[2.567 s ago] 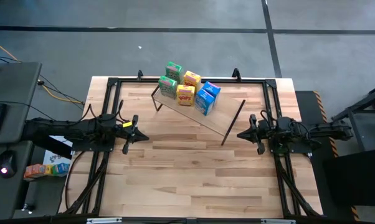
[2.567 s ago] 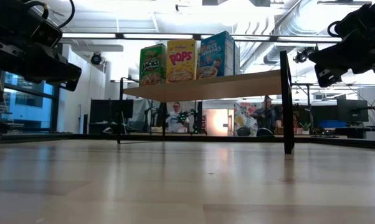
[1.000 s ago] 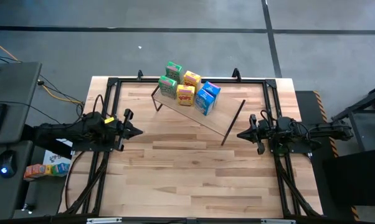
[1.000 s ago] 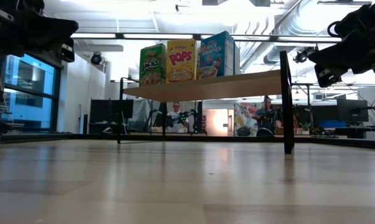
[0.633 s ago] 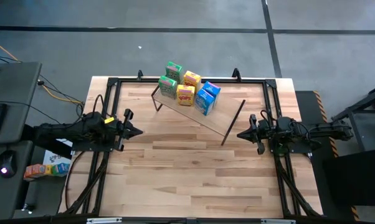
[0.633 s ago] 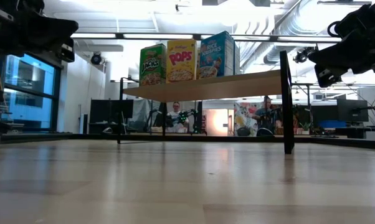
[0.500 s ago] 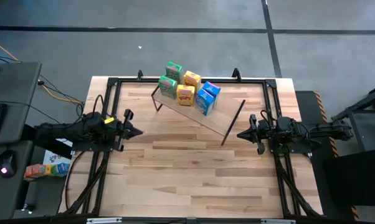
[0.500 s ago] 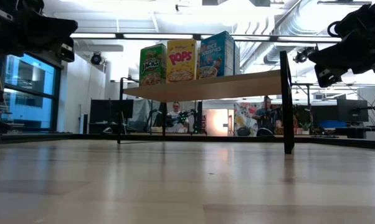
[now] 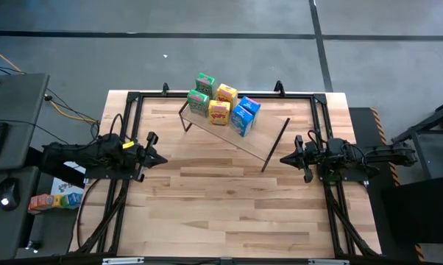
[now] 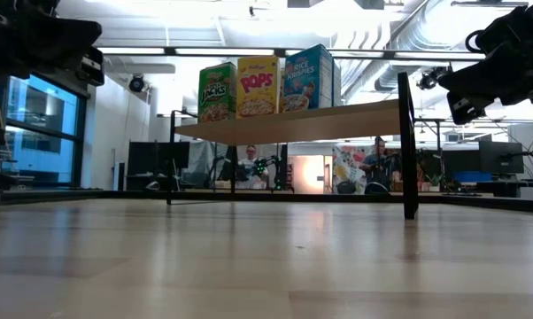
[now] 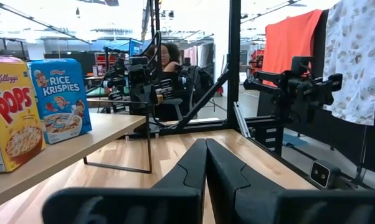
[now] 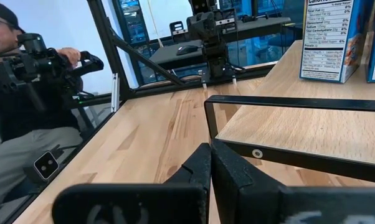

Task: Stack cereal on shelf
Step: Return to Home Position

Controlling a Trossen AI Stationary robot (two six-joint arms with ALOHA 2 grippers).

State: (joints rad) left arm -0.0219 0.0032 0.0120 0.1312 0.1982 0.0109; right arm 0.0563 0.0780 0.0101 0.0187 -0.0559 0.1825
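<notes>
At rest, already drawn back leftward, the shut, empty left gripper (image 9: 154, 157) leaves six small cardboard cereal boxes (image 9: 219, 112) on the long light-wood shelf (image 9: 258, 140); the shut right gripper (image 9: 286, 158) waits; stacking seems done.

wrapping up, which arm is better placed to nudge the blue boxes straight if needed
Right, probably. The right end effector waits nearer the blue boxes on the shelf; the left end effector sits farther off.

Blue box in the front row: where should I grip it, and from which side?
Probably its top edge, from above, right claw coming over the bare end of the shelf. The blue box stands upright; a yellow box crowds one side and the other blue box stands behind it, leaving only top, front and end side free.
</notes>
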